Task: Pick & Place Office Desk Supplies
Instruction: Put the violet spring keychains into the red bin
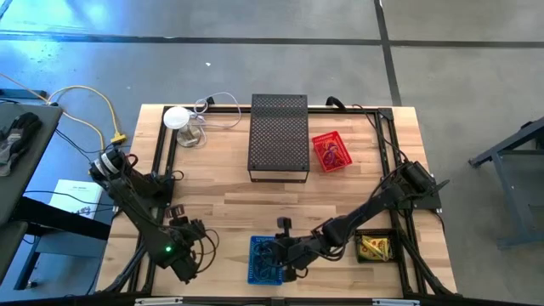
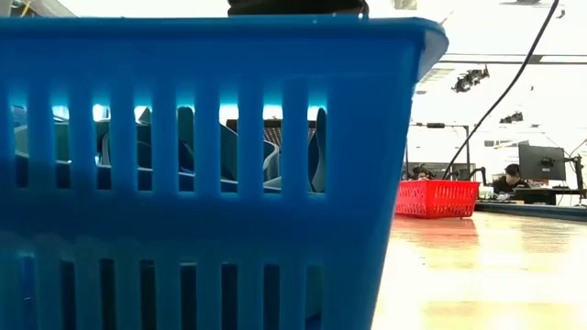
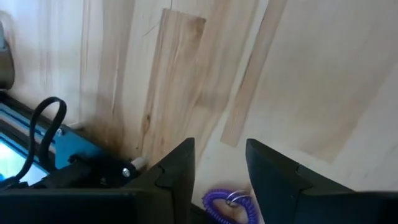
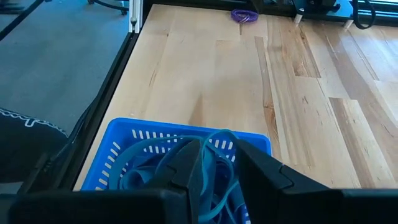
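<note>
Standing behind the blue basket [image 1: 265, 259], the tall black mesh box [image 1: 278, 136] is flanked by a red basket [image 1: 331, 151] and a white round object [image 1: 177, 117]. Blue bands [image 4: 211, 163] lie below the right end effector [image 4: 217, 168] in the blue basket. A purple coil [image 3: 231, 202] lies on the tabletop [image 3: 298, 74] between the released fingers of the left end effector [image 3: 221, 163]. Yellow packets [image 1: 372, 247] are held in a dark tray beside the blue basket.
</note>
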Motion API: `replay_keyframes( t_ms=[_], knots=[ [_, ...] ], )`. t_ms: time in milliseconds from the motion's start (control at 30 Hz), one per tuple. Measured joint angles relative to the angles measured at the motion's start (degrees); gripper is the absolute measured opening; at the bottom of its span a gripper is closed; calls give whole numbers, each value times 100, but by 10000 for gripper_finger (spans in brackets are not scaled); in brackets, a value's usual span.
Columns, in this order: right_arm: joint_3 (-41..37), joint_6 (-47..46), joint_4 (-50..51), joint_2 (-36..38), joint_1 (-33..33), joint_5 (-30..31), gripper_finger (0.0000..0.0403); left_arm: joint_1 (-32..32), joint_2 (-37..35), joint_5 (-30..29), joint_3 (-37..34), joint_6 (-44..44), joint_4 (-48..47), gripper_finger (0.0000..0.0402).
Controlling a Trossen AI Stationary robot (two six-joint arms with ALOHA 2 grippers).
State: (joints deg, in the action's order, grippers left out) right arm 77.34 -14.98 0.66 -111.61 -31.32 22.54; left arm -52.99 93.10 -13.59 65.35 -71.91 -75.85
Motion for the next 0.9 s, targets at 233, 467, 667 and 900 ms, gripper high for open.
replay_keyframes(
  t_ms=[233,467,667,900],
  knots=[
    [0,-9,-1,-2,73,-84,85,-320,0,36,-210,-142,6,205],
    [-2,-39,1,-2,68,-104,85,-374,0,708,-891,-261,214,247],
    [-2,-33,-12,-2,128,-110,85,-205,0,1930,-1050,153,880,247],
    [-2,-37,-47,-2,309,-194,85,-186,0,2320,-1048,1119,1207,247]
  ],
)
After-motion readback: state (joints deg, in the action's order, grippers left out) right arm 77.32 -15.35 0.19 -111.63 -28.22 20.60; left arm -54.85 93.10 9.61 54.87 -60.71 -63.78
